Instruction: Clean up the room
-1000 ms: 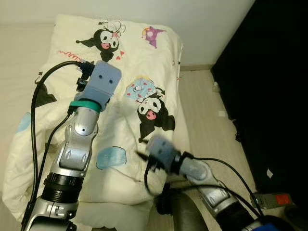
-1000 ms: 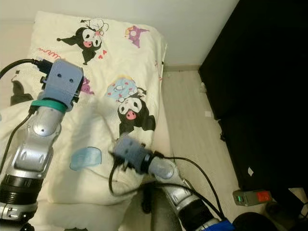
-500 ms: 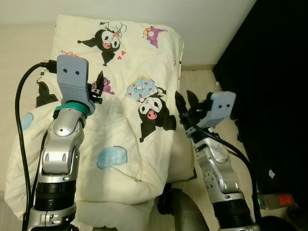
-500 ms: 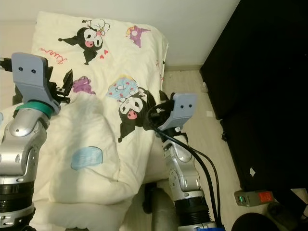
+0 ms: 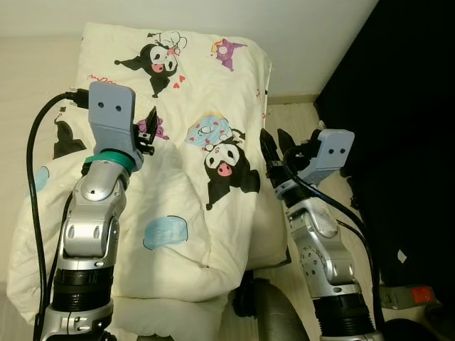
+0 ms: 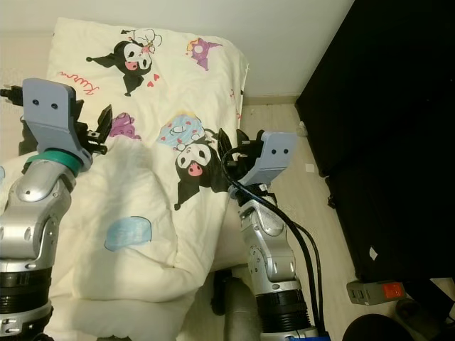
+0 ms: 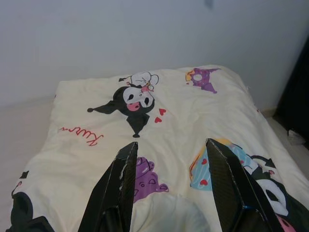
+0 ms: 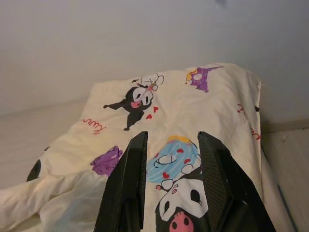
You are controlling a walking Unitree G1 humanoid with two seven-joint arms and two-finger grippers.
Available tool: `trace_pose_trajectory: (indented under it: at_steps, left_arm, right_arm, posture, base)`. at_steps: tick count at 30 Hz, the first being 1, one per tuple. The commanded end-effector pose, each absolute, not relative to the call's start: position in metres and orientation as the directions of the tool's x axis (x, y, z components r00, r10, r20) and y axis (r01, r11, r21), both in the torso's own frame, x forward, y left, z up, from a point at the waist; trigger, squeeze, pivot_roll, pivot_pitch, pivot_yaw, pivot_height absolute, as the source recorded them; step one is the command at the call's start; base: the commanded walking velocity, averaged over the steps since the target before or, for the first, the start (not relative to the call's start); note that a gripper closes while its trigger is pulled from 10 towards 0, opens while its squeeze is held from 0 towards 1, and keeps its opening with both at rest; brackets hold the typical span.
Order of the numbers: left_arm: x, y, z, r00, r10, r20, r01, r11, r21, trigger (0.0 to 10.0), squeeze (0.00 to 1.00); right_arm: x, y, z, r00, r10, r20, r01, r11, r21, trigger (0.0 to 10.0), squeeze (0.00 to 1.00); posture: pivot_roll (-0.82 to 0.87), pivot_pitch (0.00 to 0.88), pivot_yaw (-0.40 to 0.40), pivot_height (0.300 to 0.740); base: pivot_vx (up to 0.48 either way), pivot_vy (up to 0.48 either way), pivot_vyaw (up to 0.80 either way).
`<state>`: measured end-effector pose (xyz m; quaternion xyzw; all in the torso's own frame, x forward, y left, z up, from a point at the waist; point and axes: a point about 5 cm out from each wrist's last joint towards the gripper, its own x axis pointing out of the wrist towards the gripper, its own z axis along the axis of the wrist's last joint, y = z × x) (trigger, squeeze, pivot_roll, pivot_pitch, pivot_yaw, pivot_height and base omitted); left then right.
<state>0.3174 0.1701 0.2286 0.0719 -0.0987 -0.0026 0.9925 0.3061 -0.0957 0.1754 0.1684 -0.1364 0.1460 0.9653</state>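
— What do we have before us?

— A cream-coloured quilt printed with black-and-white cartoon characters (image 5: 206, 135), spread over a low bed that runs up to the white wall (image 5: 306, 35). Its near end is rumpled, and a thick fold (image 5: 213, 266) bulges at the near edge (the far end lies smoother).

— And our left gripper (image 7: 169, 186)?

— Raised over the quilt's left half, on its silver arm with a blue-grey wrist block (image 5: 112, 114). Its two long black fingers (image 7: 120, 188) stand well apart with nothing between them, and in the wrist view we look past them at the quilt's far end and its purple cartoon figure (image 7: 145, 176).

— The right gripper (image 8: 171, 181)?

— Held just off the quilt's right edge, above the pale wood floor (image 5: 291, 135). Its fingers (image 8: 130, 179) are spread too, gripping nothing, and they point along the quilt toward the blue cupcake print (image 8: 169, 162).

— Anything else near the quilt?

— A black surface (image 5: 398, 128) rises to its right, beyond the strip of floor. On the floor at its near right lies a small grey device with an orange patch (image 5: 405, 295).
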Motion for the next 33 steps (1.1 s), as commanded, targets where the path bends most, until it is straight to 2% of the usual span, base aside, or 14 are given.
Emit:
trace_pose_trajectory:
  at_steps: [1, 11, 33]
  left_arm:
    - [0.3152, 0.1691, 0.2233, 0.984, -0.021, 0.178, -0.006, 0.989, 0.15, 10.0, 0.0]
    - [0.3146, 0.1703, 0.2209, 0.985, -0.014, 0.171, -0.013, 0.988, 0.154, 10.0, 0.0]
    - [0.3144, 0.1714, 0.2221, 0.984, -0.008, 0.176, -0.022, 0.985, 0.169, 10.0, 0.0]
  right_arm:
    - [0.3038, -0.1004, 0.163, 0.941, 0.212, 0.264, -0.294, 0.899, 0.325, 10.0, 0.0]
    - [0.3019, -0.1012, 0.1552, 0.95, 0.209, 0.232, -0.281, 0.898, 0.339, 10.0, 0.0]
    - [0.3033, -0.1005, 0.153, 0.953, 0.207, 0.221, -0.276, 0.894, 0.352, 10.0, 0.0]
  posture:
    - [-0.01, 0.234, 0.042, 0.74]
    - [-0.01, 0.228, 0.042, 0.74]
    - [0.0, 0.224, 0.053, 0.74]
  base:
    - [0.0, 0.0, 0.0]
    - [0.0, 0.0, 0.0]
    - [-0.324, 0.0, 0.0]
